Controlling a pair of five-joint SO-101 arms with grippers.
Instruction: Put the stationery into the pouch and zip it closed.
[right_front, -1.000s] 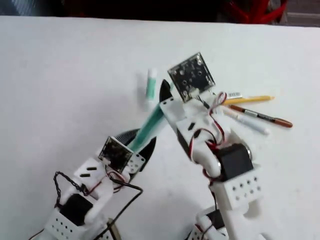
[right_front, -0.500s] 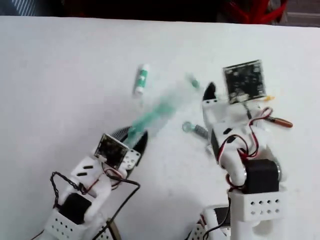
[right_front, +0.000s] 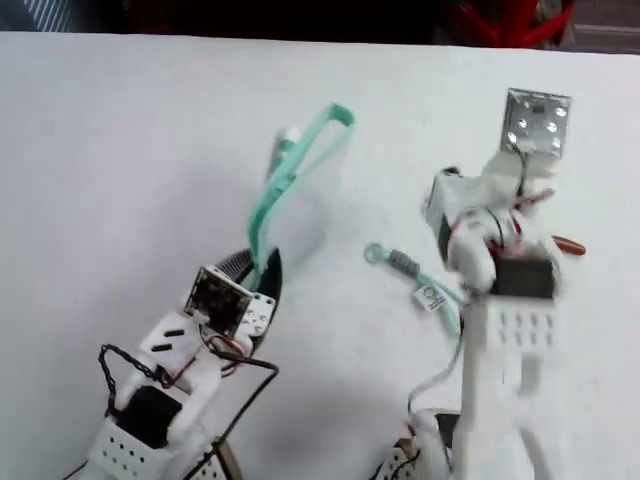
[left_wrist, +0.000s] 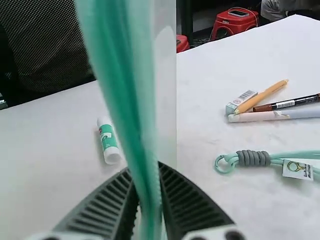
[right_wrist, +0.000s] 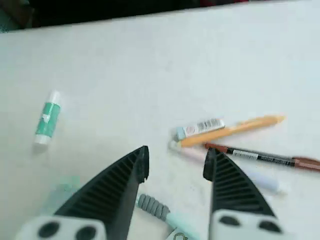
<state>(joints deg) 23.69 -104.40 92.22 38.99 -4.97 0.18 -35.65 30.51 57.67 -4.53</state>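
The pouch (right_front: 300, 175), clear with a teal zip edge, stands tilted up from the table, and my left gripper (right_front: 262, 270) is shut on its lower end. In the left wrist view the teal edge (left_wrist: 125, 100) rises from between the ribbed jaws. Its teal strap (right_front: 400, 262) with a grey knot and a tag lies on the table. A green and white glue stick (left_wrist: 107, 142) lies behind the pouch. An orange pen (right_wrist: 240, 127), a brown-capped pen (right_wrist: 260, 156), a white pen (left_wrist: 280, 115) and a small eraser (right_wrist: 200, 127) lie together. My right gripper (right_wrist: 176, 151) hangs open above them.
The white table (right_front: 120, 150) has bare room at the left and back. The right arm's body (right_front: 500, 300) stands between the strap and the pens. Red stools and dark floor lie beyond the far edge.
My right gripper let go of the pouch and drew back to the right. The pouch swung up in the left gripper, and its strap stayed on the table.
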